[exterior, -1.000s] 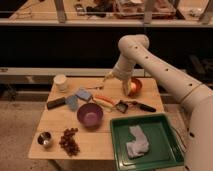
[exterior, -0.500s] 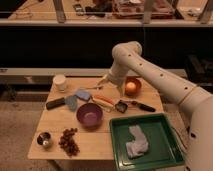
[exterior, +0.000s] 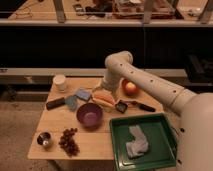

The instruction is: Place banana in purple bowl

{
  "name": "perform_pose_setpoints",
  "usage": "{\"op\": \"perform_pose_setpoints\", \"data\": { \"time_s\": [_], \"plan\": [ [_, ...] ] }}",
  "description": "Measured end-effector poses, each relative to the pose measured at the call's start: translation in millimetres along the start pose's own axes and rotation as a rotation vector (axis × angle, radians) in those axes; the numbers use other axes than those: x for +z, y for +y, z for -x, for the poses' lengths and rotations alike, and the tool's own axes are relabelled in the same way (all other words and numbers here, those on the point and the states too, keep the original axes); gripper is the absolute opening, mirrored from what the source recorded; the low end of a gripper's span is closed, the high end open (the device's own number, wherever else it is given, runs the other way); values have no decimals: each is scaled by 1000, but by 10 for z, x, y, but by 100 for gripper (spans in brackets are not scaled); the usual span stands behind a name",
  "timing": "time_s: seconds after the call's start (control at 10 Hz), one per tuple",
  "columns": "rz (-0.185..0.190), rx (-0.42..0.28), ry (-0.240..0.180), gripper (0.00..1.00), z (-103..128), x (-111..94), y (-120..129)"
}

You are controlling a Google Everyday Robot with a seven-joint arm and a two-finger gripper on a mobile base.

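The gripper (exterior: 105,91) is held well above the middle of the table (exterior: 95,144), at the end of the white arm (exterior: 150,87), which is bent down from an elbow at its 1 o'clock. The gripper is open, but whether it is gripping anything cannot be told, as its tip seems merged with the items beneath it.

The banana (exterior: 101,97) is seen lying on the table right at the gripper's 6 o'clock; whether the gripper is touching it or clear of it cannot be told. It is laid roughly crosswise, with the orange stick (exterior: 108,103) close against its upper side. The purple bowl (exterior: 90,115) is set near, at the banana's 7 o'clock, upright, with nothing seen inside it. The banana is outside the bowl.

At the gripper's 9 o'clock a blue sponge (exterior: 82,94) is placed, with a grey-blue piece (exterior: 71,102) and a black bar (exterior: 55,103) further out toward 8 o'clock. A white cup (exterior: 60,81) is stood at 10 o'clock near the back left corner. At 3 o'clock an orange bowl (exterior: 124,86) is found, holding a round fruit (exterior: 131,88). A black-handled tool (exterior: 135,105) is laid at 4 o'clock.

Further out, a green tray (exterior: 165,150) is set at 5 o'clock, with a pale cloth (exterior: 136,143) crumpled in it. At 7 o'clock, near the front left edge, dark grapes (exterior: 69,140) and a metal cup (exterior: 44,140) are placed side by side.
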Motion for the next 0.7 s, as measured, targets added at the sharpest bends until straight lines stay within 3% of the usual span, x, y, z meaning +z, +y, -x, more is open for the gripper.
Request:
{"op": "perform_pose_setpoints", "data": {
  "time_s": [0.3,0.7],
  "plan": [
    [35,31,-33,80,-14,375,32],
    [65,125,-57,80,-59,571,77]
  ]
}}
